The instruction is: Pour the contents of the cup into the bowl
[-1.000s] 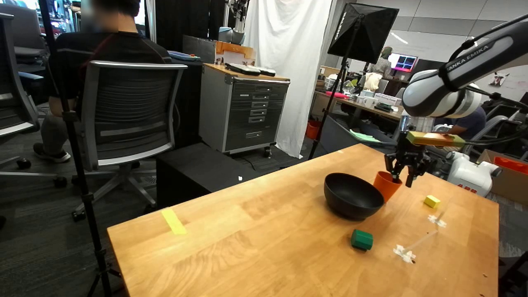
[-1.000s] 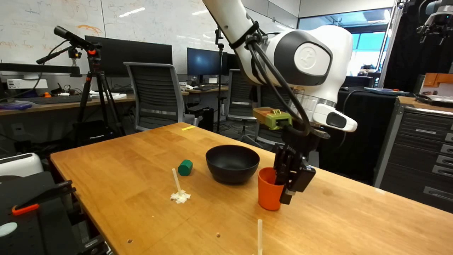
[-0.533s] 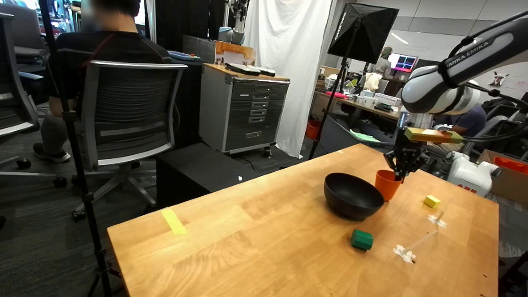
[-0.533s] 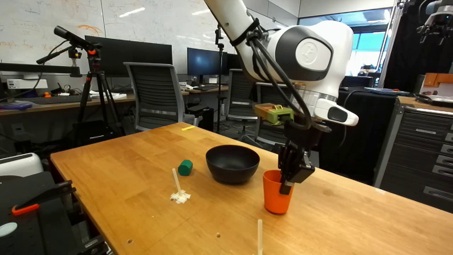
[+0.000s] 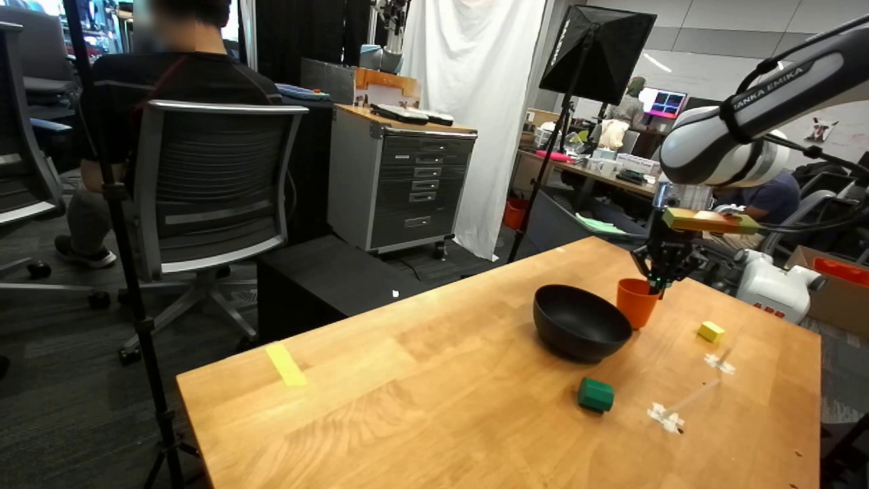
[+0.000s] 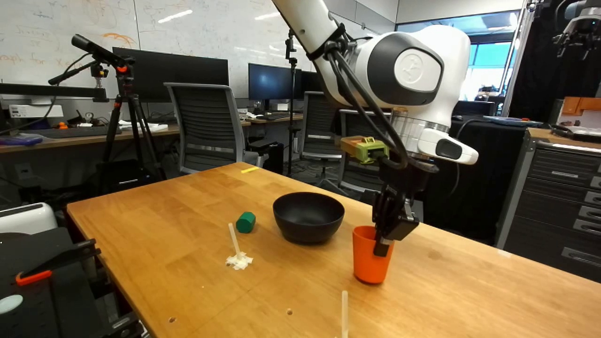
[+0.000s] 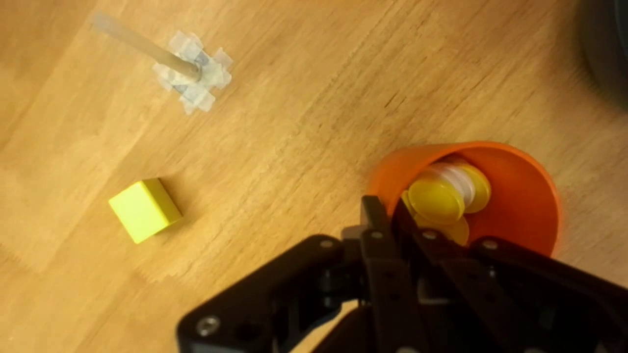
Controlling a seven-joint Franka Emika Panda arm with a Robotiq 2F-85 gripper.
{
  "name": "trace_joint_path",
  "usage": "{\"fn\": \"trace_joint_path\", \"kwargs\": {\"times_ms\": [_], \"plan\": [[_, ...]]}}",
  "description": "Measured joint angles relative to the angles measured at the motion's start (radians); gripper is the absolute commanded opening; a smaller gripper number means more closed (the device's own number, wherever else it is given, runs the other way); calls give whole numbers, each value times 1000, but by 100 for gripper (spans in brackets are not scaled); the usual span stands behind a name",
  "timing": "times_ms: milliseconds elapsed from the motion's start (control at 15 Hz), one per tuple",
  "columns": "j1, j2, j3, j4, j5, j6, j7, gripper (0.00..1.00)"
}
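Observation:
The orange cup (image 5: 633, 305) stands beside the black bowl, also in an exterior view (image 6: 366, 258) and the wrist view (image 7: 522, 196). My gripper (image 7: 388, 210) is shut on its wall, one finger inside and one outside. The gripper shows at the cup's rim in both exterior views (image 5: 656, 286) (image 6: 382, 241). The cup is nearly upright; I cannot tell whether its base touches the table. The contents, round yellow and whitish pieces (image 7: 436, 198), lie inside it in the wrist view. The black bowl (image 5: 577, 333) looks empty in both exterior views (image 6: 307, 230); the wrist view shows only its edge (image 7: 608, 54).
A green block (image 5: 596, 395) lies near the bowl, also in an exterior view (image 6: 245, 222). A yellow block (image 5: 711, 332) lies beyond the cup, also in the wrist view (image 7: 144, 211). Two thin sticks stand taped to the table (image 5: 665, 417) (image 6: 239, 260).
The fingers, open around the cup's wall one second ago, have shut on it. The cup has shifted a little with the gripper, away from the bowl in an exterior view. The bowl has not moved.

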Motion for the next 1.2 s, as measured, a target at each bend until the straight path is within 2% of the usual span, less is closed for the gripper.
{"fn": "trace_joint_path", "kwargs": {"times_ms": [267, 600, 1200], "plan": [[0, -22, 2, 1, 13, -11, 1, 4], [1, -124, 4, -31, 24, 0, 1, 4], [67, -326, 4, -310, -38, 317, 3, 4]]}}
